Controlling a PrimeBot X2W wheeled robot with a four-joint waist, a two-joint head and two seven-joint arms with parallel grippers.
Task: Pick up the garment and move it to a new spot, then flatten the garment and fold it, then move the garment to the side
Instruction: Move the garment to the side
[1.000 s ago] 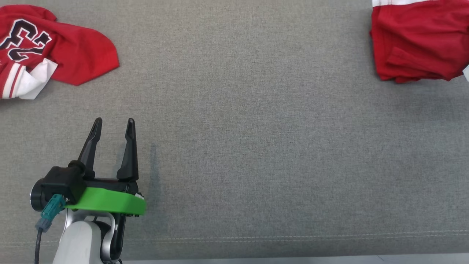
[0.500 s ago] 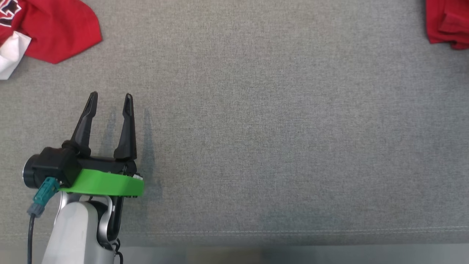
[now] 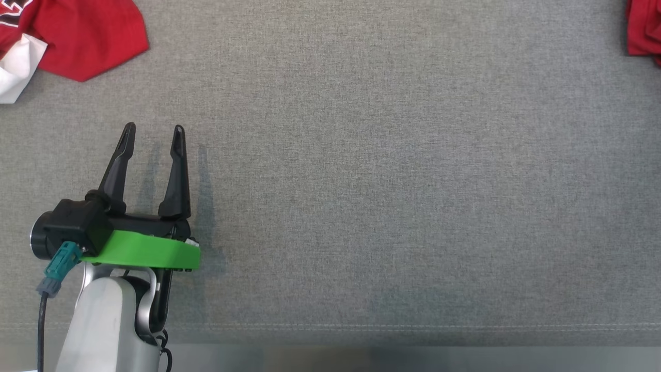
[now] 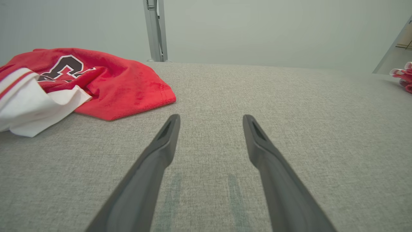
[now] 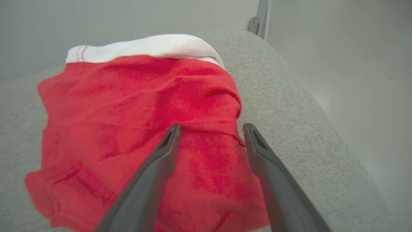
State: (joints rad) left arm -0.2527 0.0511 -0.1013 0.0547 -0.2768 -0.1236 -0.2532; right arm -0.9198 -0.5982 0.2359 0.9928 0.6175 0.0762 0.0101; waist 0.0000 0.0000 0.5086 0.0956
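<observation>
A folded red garment point(image 5: 128, 112) with a white band along its far side lies by the right edge of the grey table. My right gripper point(image 5: 210, 127) hovers just over it, open, with no cloth pinched between the fingers. In the head view a corner of this garment point(image 3: 643, 31) shows at the top right. A second garment point(image 3: 77, 36), crumpled, red with black numerals and a white part, lies at the far left point(image 4: 106, 83). My left gripper point(image 3: 152, 126) stands open and empty near the front left, short of the crumpled garment point(image 4: 210, 119).
Grey cloth covers the table point(image 3: 392, 181), with a stitched seam along its front edge point(image 3: 361, 326). A metal post point(image 4: 156, 30) rises behind the crumpled garment. A metal bracket point(image 5: 257, 21) sits at the far right corner, where the table's edge point(image 5: 322, 106) drops off.
The head camera has moved, so both garments have slid toward the top corners of the picture. My left gripper stays open and in much the same place on the table.
</observation>
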